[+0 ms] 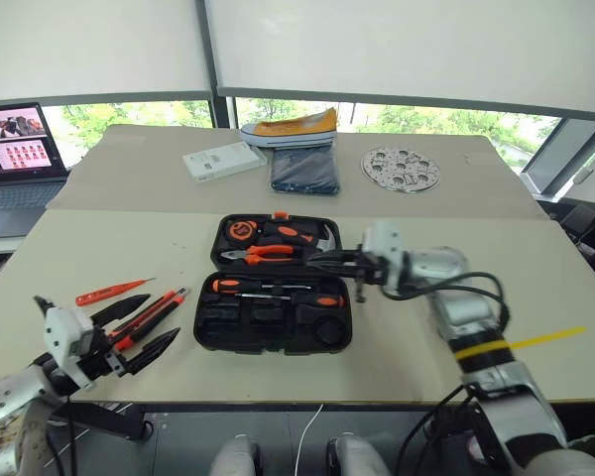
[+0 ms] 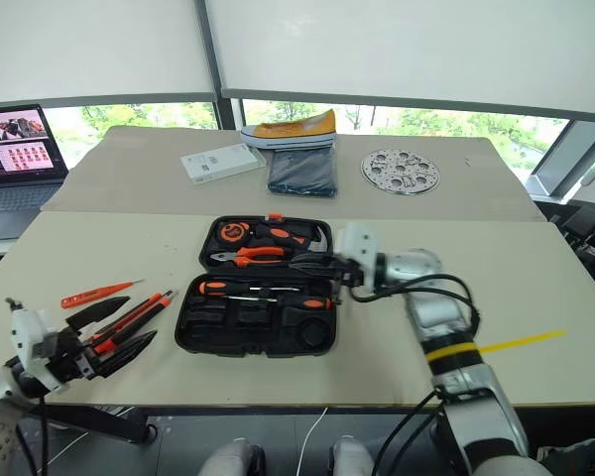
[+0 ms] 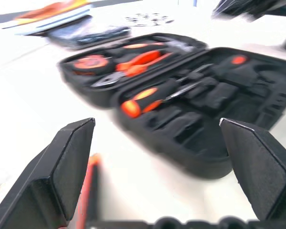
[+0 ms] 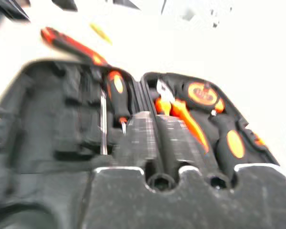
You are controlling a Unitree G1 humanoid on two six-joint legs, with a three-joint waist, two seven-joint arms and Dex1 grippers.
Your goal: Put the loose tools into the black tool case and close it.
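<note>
Tool case (image 1: 274,327), black, lies open at the table's (image 1: 535,288) centre, 2 screwdrivers (image 1: 278,291) inside. Right gripper (image 1: 317,260) hovers over its right edge, jaw state unclear. Left gripper (image 1: 129,332), released wide, sits near-left beside utility knife (image 1: 149,315).

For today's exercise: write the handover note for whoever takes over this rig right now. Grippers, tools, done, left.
Left gripper: open, empty, by the loose tools.
Right gripper: over the black tool case; open or shut unclear.
Case lies open; two screwdrivers sit in its near half.
Still on the table, left of the case: slim orange screwdriver and utility knife.
Left: load those, close the case.
</note>
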